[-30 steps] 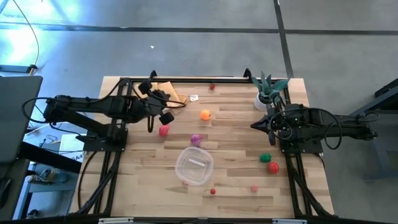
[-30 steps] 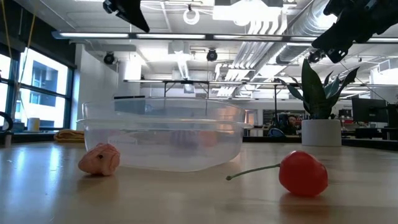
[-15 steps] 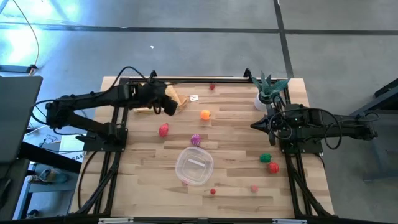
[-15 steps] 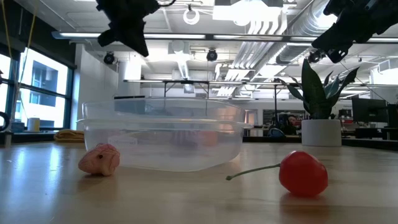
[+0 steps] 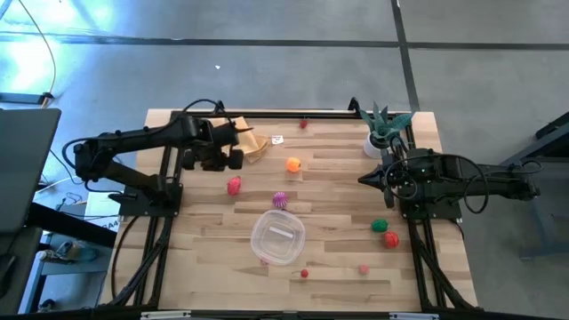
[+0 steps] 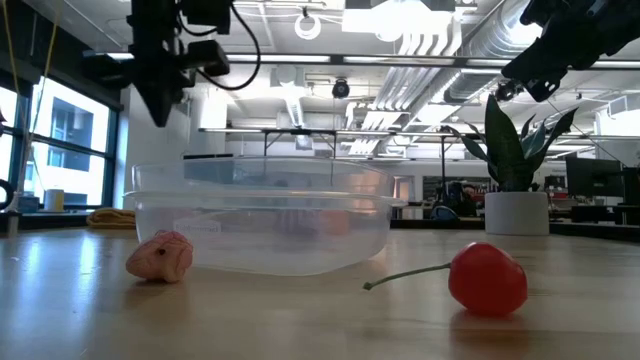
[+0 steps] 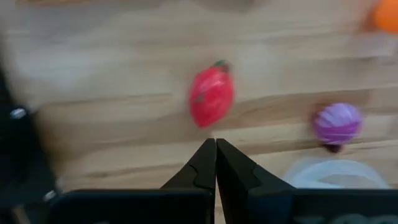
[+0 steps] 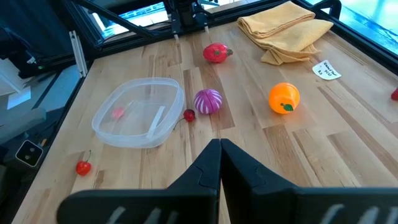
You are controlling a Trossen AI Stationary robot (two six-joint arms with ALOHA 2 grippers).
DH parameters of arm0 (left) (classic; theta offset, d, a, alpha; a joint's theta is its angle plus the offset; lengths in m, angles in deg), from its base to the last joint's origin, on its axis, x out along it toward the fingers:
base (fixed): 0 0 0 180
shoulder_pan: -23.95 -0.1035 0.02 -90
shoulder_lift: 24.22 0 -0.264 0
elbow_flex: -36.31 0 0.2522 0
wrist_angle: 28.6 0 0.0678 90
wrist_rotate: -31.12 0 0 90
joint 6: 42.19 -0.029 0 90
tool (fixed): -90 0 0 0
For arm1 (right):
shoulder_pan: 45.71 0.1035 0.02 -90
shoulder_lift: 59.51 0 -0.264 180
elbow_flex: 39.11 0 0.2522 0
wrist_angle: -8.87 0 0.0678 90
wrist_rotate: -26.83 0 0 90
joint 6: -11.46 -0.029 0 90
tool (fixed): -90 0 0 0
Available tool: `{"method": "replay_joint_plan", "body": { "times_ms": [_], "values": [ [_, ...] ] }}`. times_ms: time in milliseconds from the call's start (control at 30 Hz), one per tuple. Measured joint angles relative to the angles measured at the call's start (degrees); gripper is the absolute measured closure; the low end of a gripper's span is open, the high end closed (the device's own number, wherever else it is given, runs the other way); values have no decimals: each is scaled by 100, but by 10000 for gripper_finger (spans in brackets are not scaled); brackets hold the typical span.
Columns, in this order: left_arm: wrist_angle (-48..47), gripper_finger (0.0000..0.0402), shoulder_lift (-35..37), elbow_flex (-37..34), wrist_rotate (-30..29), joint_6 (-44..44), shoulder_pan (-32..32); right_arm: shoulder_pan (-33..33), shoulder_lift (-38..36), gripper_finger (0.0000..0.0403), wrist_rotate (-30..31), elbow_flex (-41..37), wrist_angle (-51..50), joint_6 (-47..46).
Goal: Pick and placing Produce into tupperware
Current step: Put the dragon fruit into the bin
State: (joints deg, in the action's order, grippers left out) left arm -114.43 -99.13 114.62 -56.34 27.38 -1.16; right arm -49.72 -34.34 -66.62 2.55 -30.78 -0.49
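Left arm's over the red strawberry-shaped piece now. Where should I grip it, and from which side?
Probably from straight above, fingers across the narrow middle of the red strawberry-shaped piece. It lies flat and alone on bare wood, so the left gripper, shut now, must open first.

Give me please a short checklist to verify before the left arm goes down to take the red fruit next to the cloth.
1. Left pincer empty: ok; its fingers are together with nothing between them.
2. Pincer open for the grasp: not ok; it is shut and must open first.
3. Target in view: ok; the red fruit lies on the bare table just ahead of the fingertips.
4. Space around the target: ok; the purple ball and the orange fruit lie apart from it.
5. Container free to receive: ok; it sits open and looks empty.
6. Right pincer out of the way: ok; it waits shut at the table's right side, near the potted plant.
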Motion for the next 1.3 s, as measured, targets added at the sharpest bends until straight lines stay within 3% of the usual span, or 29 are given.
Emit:
{"method": "replay_joint_plan", "body": {
  "times_ms": [267,600,733,1067,1300],
  "values": [
    [12,401,-323,0,-183,-21,125,-2,0,402,0,0,0,0],
    [309,388,-774,-2,73,-394,208,-2,-2,402,0,0,0,0],
    [371,339,-826,-2,116,-659,197,0,0,402,-2,0,-2,0],
    [947,165,-828,-267,-2,-482,464,-2,-2,402,0,0,-2,0],
    [1106,84,-828,-602,-2,-387,450,0,-2,402,-2,0,0,0]
  ]
}}
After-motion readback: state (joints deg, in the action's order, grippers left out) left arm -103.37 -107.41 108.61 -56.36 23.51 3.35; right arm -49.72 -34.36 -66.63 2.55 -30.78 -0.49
